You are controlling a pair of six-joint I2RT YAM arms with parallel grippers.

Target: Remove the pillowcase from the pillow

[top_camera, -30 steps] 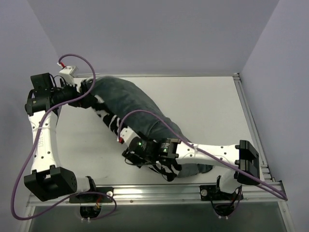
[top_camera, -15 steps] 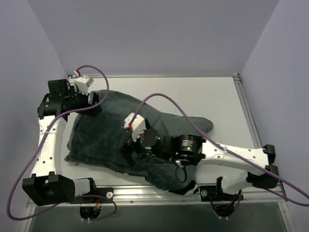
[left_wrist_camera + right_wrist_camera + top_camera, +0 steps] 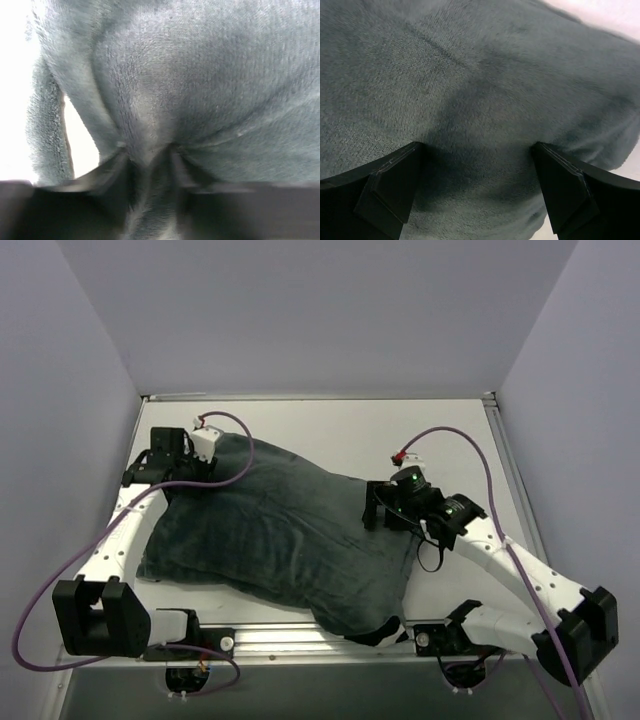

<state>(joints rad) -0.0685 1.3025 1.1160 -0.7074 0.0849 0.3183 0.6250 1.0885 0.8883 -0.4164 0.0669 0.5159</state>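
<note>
One pillowcase [image 3: 280,530], two claws: left claw [image 3: 150,157] pinching it, right claw [image 3: 476,150] spread.

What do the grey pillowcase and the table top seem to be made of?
The pillowcase looks like soft plush or fleece, matt: the wrist views show a short fuzzy nap and rounded folds. The table looks like a hard, smooth white board; which material exactly, I cannot tell.
</note>
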